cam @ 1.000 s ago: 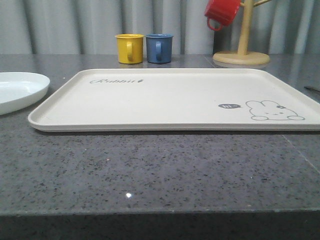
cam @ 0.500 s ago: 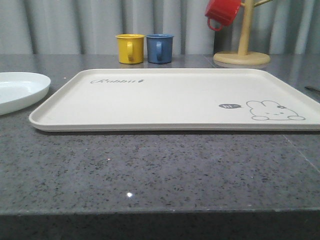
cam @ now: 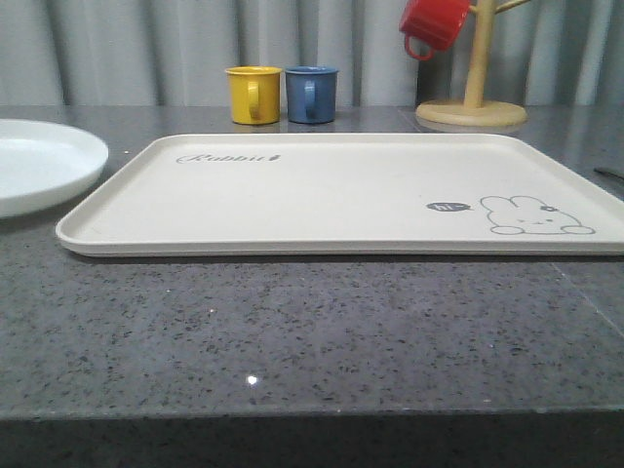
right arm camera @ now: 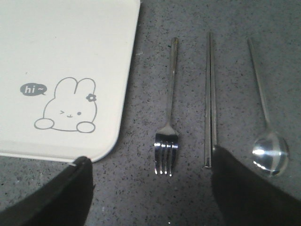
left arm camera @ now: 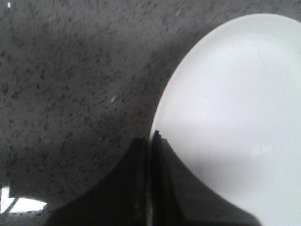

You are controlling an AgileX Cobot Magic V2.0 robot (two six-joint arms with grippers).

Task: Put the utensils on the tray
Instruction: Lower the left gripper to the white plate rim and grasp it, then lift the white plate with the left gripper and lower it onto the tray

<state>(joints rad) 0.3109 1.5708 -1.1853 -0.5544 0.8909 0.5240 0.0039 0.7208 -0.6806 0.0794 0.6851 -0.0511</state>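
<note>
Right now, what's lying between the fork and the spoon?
The chopsticks lie between the fork and the spoon, side by side on the counter, apart from both, seen in the right wrist view.

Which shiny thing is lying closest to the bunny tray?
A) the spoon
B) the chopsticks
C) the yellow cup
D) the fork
D: in the right wrist view the fork lies on the counter right beside the tray, with the chopsticks next and the spoon farthest out.
</note>
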